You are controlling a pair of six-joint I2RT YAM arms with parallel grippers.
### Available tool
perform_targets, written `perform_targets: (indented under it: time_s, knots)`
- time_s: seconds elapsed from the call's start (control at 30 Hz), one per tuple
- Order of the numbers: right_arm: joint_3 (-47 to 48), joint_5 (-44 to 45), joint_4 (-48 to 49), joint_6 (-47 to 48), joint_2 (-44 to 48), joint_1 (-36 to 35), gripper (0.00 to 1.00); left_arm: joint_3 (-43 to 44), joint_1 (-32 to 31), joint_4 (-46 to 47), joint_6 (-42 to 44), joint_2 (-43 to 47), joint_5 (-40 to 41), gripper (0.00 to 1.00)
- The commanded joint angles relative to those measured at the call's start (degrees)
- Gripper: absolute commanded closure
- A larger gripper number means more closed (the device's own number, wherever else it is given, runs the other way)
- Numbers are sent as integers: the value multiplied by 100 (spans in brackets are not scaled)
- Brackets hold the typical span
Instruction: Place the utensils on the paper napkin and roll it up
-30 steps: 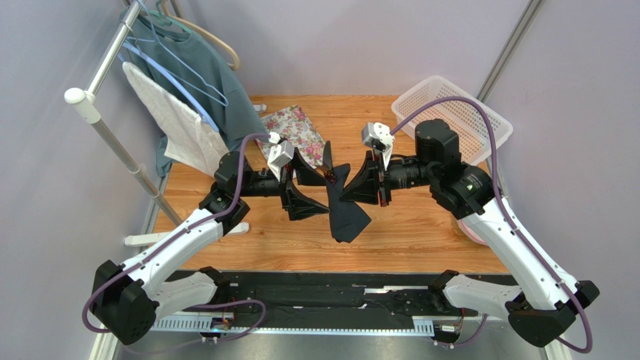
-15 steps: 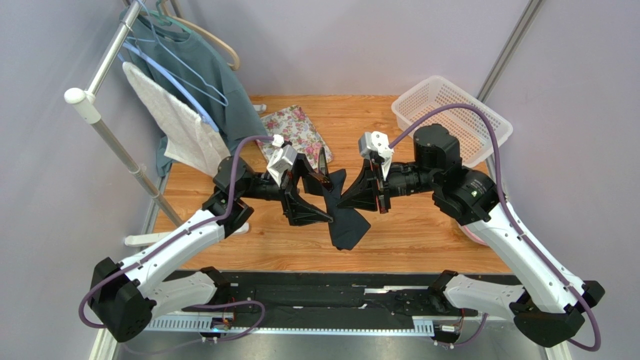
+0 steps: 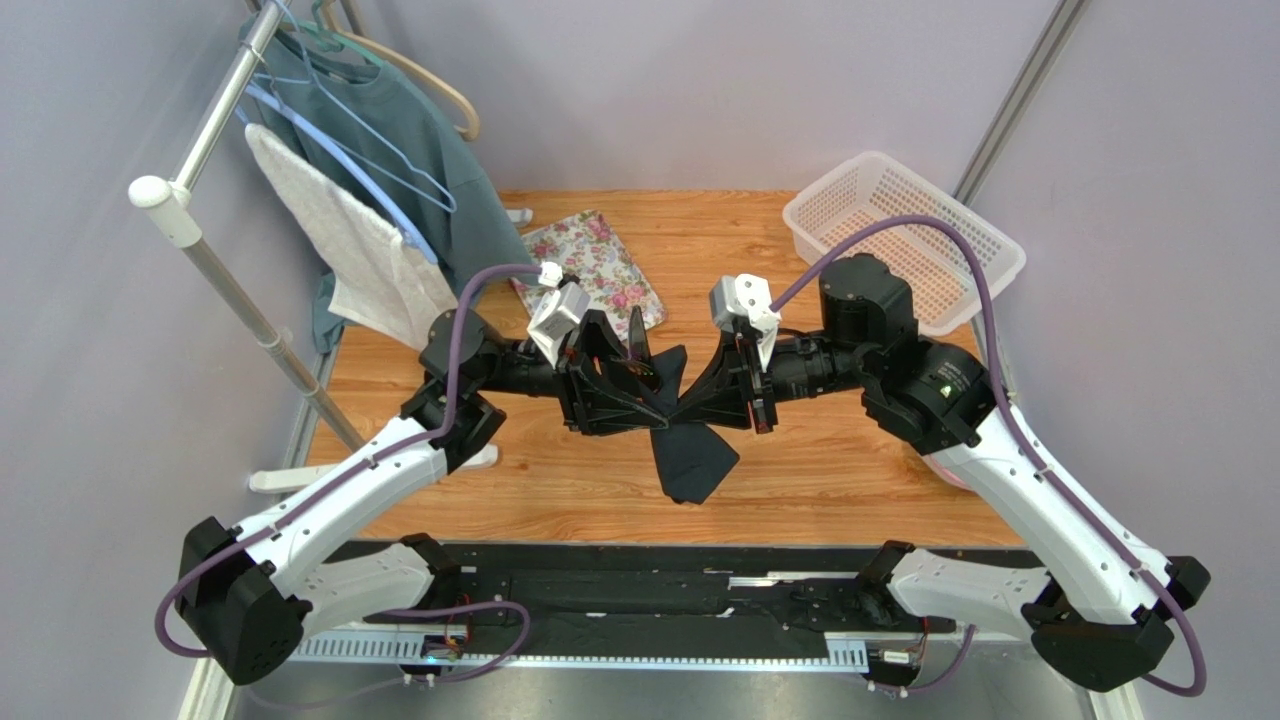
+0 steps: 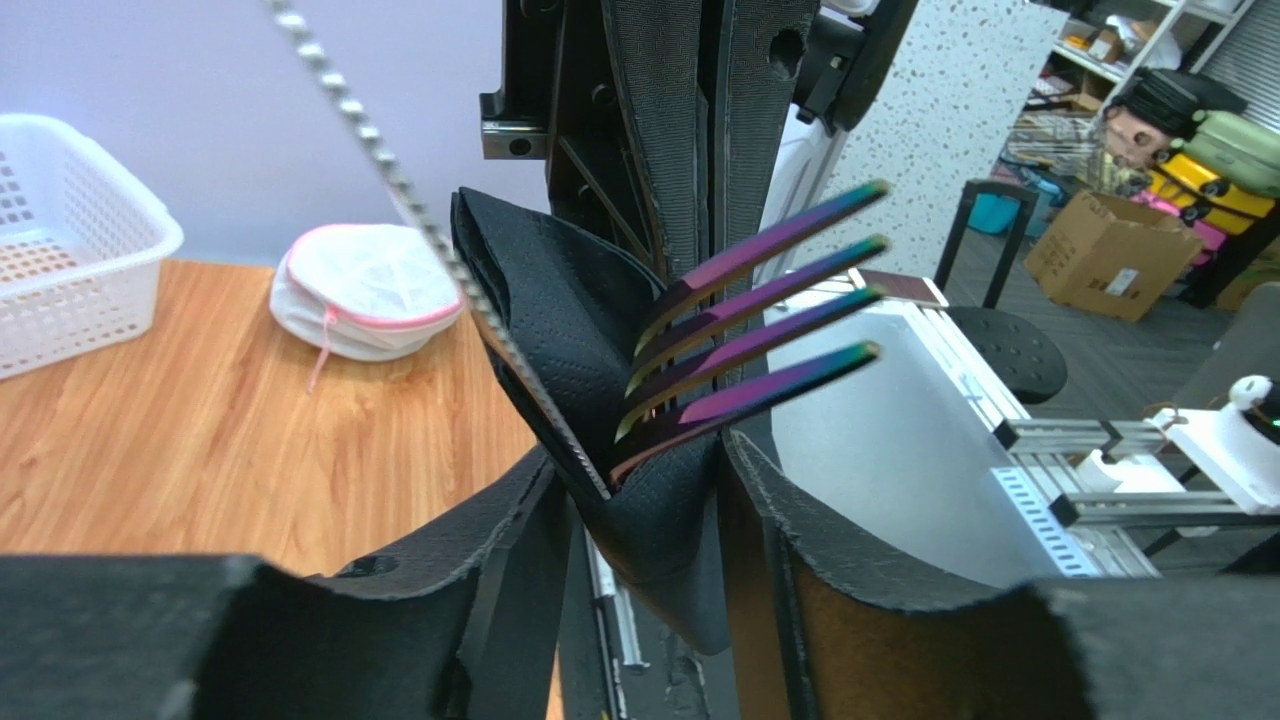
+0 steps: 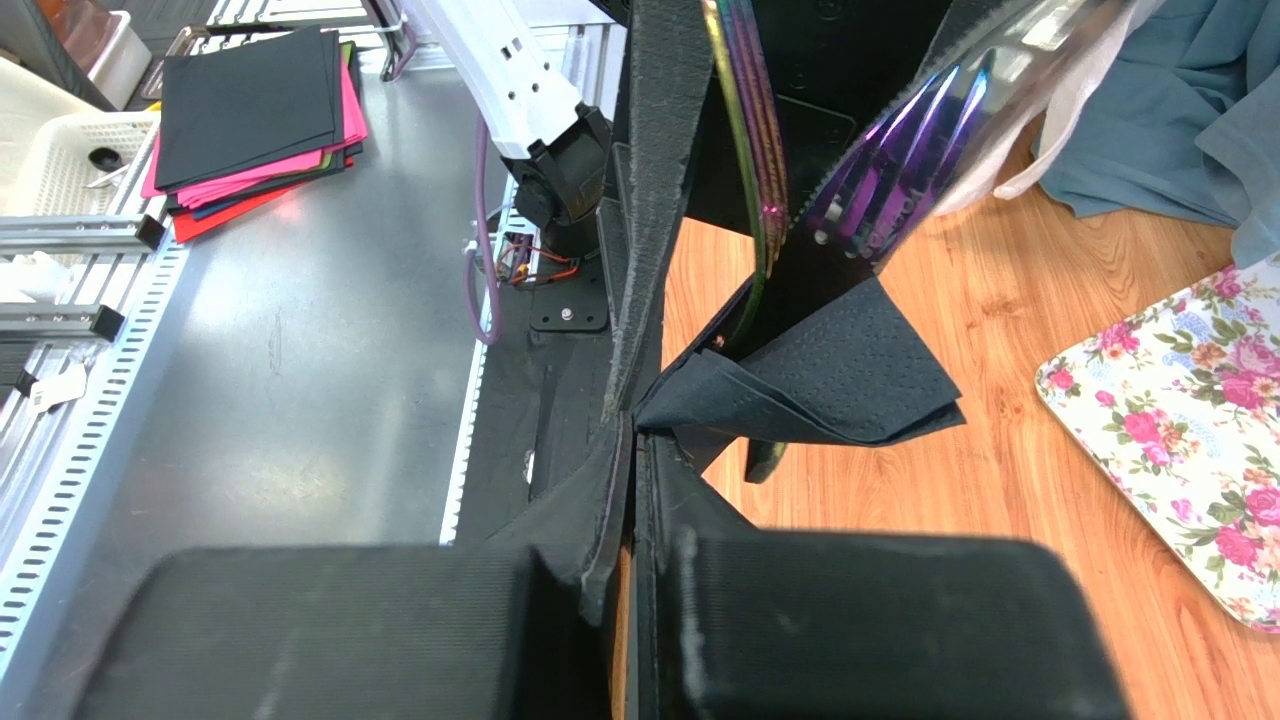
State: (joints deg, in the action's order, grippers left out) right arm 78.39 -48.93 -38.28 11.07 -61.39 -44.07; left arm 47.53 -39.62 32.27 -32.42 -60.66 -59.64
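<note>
While the napkin is hanging toward 6 o'clock, I'm seeing the left gripper pinching it around the fork. The right gripper is clamping its corner.

The crumpled black napkin hangs in midair, folded around the iridescent purple fork and serrated grey knife

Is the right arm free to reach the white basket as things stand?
Probably not yet. The path to the basket looks open, but the right gripper is shut on the napkin, which the left gripper also pinches with the fork inside. Letting go might drop the bundle.
</note>
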Motion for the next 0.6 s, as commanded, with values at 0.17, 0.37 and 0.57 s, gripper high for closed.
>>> perform_targets:
  time_s: [0.17, 0.37, 0.57]
  knots:
    - [229, 190, 304, 115, 179, -31, 100, 169, -108, 385, -256, 107, -154, 74]
    - [142, 348, 356, 123, 259, -40, 100, 143, -108, 26, -115, 274, 4, 100]
    - [71, 682, 286, 18, 364, -31, 80, 195, -116, -388, -115, 380, 154, 100]
